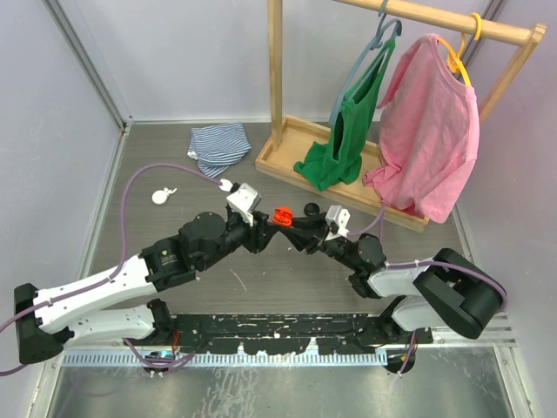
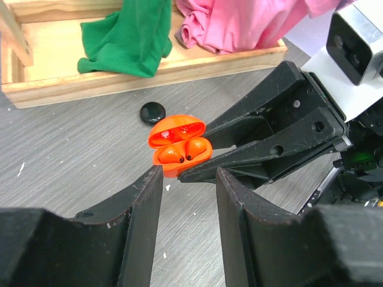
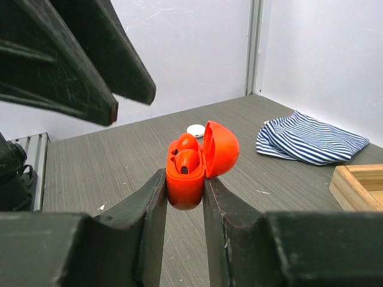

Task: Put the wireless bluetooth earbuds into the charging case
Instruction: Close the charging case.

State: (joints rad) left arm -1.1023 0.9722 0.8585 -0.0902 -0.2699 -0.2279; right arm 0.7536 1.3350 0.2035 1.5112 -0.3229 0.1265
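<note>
We see the right gripper (image 3: 184,182) clamping the orange charging case (image 3: 197,161) (lid up, both earbuds (image 2: 181,153) inside); the left gripper (image 2: 189,173) stands parted, empty.

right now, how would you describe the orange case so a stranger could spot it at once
Find the wooden clothes rack at the back; just in front of its base, the orange charging case is pinched in the right gripper. Its lid is open with two orange earbuds seated inside. The nearby puck is black and lies flat.
</note>
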